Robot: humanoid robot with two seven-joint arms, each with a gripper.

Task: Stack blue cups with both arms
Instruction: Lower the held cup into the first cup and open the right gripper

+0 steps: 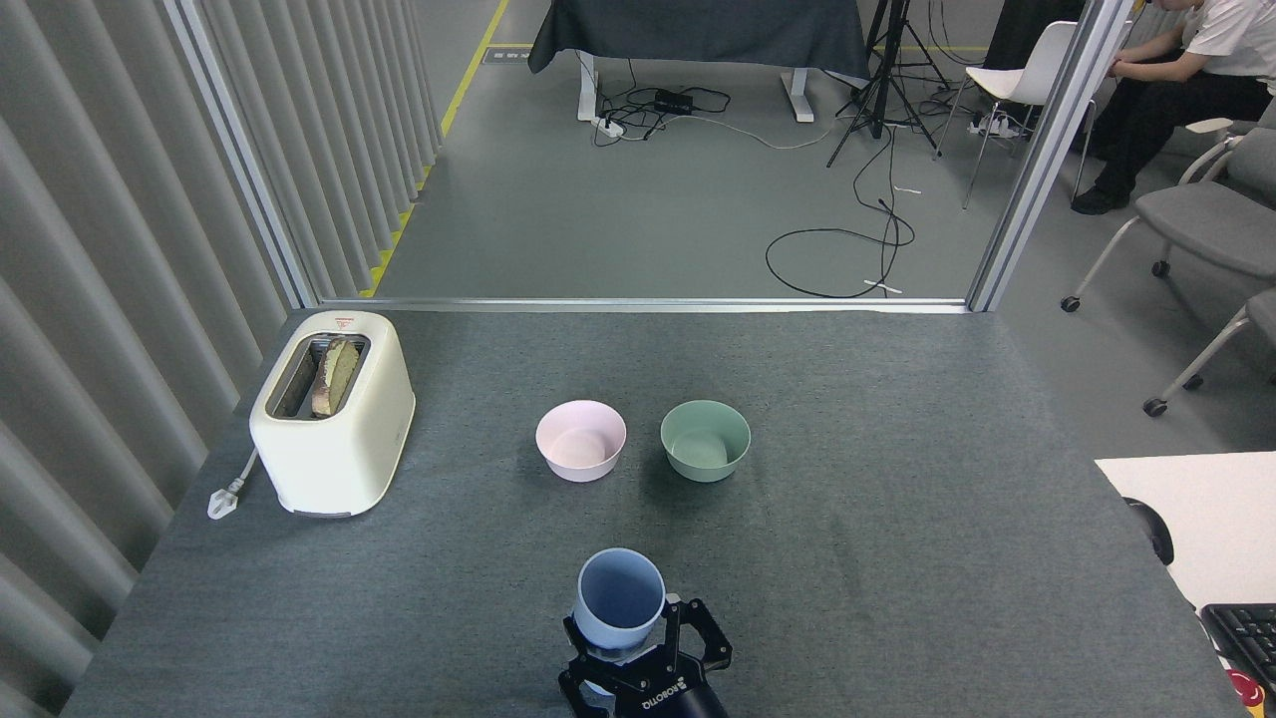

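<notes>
gripping a blue cup (619, 595) at the near edge of the grey table (897, 519), a black gripper (638, 648) with white lettering rises from the bottom centre of the view. its fingers (700, 638) are pinched around the lower part of the cup, one finger column showing to the cup's right and dark parts wrapping its near-left side. which arm this is cannot be told for sure; it enters from the bottom, a little right of centre, so it is probably the right one. no other arm shows.

the cup is upright, mouth open toward the viewer, tilted only slightly. only one rim is plain to see; a paler band low on the cup, just above the fingers, may be the rim of a second cup nested under it, but that cannot be confirmed.

farther off, a pink bowl (581, 440) and a green bowl (705, 440) sit side by side, apart from each other and from the cup. a cream toaster (332, 411) with bread in its slot stands at the far left.

risks, as a judgement: the hold is low on a tapered, smooth wall, so the cup could tip or slide out. releasing it this close to the near edge could send it off the table.
</notes>
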